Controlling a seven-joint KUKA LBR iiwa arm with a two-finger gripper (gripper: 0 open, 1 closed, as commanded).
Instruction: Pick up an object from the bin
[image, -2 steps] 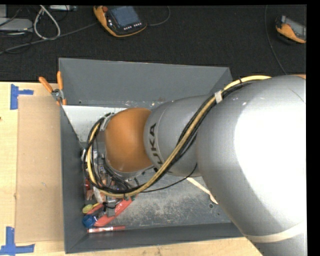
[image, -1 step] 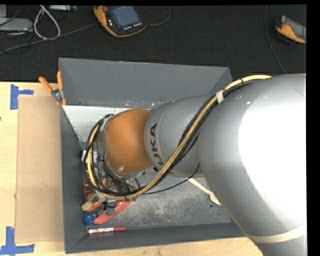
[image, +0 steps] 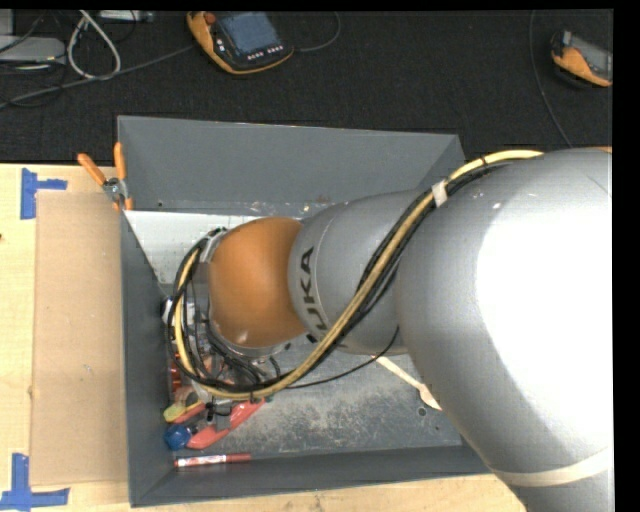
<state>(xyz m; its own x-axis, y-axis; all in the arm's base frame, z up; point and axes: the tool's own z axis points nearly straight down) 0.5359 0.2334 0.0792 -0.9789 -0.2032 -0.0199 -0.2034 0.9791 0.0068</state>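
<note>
The end effector (image: 208, 398) is tucked under the arm's orange cover (image: 250, 285), so I can't tell if it's spread or pinched. A little heap lies right at it on the near-wall side: a yellow bit (image: 178, 410), a flat red piece (image: 228, 422) and a blue ball (image: 177, 437) just past those. Further out, a thin red stick (image: 213, 460) lies lengthwise along the bin (image: 300, 165) wall. My guess is the heap's the easier grab.
</note>
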